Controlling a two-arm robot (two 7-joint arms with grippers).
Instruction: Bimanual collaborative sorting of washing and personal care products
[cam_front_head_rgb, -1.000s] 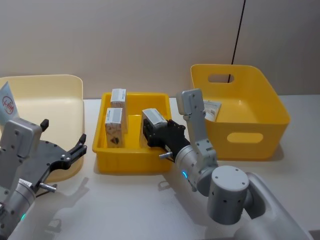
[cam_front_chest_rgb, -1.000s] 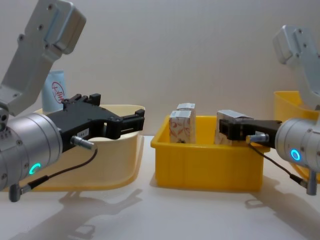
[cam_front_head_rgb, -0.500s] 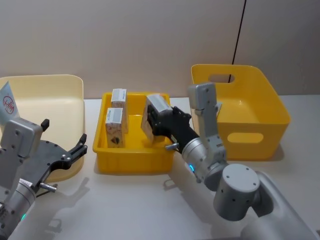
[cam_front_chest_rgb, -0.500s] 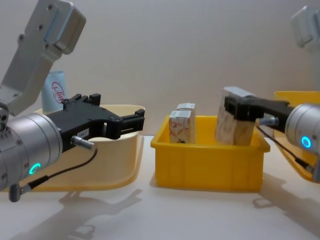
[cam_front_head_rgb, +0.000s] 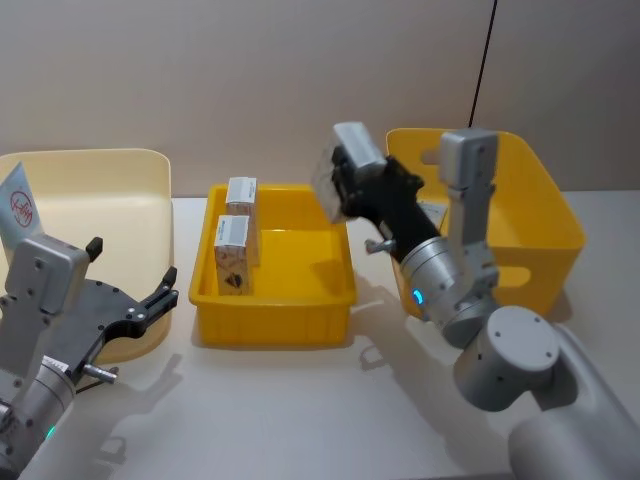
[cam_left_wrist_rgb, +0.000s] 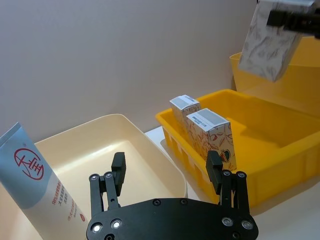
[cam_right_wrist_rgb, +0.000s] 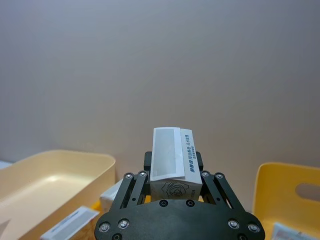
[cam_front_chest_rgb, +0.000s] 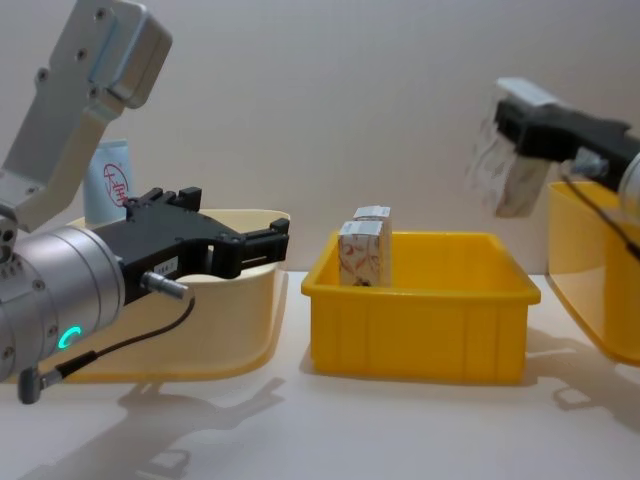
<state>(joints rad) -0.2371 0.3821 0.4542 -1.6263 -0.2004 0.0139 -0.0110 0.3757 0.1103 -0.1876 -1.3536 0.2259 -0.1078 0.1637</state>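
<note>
We see right tool (cam_front_head_rgb: 345, 185) clamped on carton (cam_front_head_rgb: 340, 170), upper middle, above tray (cam_front_head_rgb: 275, 320). Left tool (cam_front_head_rgb: 135, 290) spread apart, lower left.

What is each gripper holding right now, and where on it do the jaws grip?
The right gripper holds a white carton by its upper end, jaws on opposite sides. The left gripper is open, holding nothing.

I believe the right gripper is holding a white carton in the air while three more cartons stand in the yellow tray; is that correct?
Not quite: two cartons stand in the yellow tray, not three, as the head view shows. The right gripper does hold a white carton in the air.
</note>
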